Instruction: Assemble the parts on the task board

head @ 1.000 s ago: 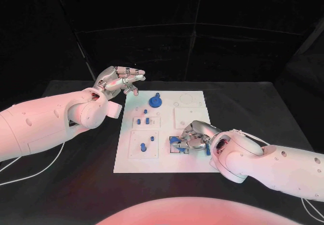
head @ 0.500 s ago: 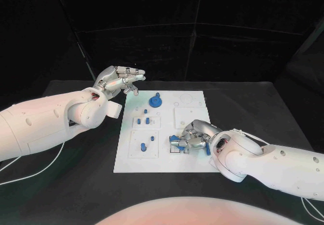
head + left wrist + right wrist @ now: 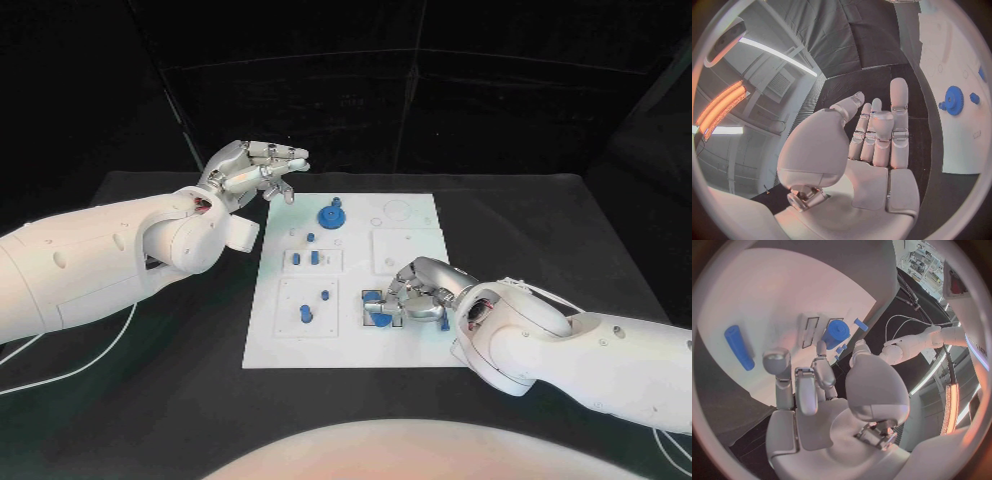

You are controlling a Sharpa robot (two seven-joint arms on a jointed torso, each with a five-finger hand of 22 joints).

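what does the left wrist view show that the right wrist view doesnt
The left wrist view alone shows the left hand close up, fingers held together and holding nothing, with the blue gear past them. The right wrist view alone shows the right hand, its fingers reaching toward a blue cylinder part, and a blue rod lying on the board. Both share the white task board.

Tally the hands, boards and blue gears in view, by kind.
Hands: 2 (left hand, right hand)
Board: 1
Gear: 1
Total: 4
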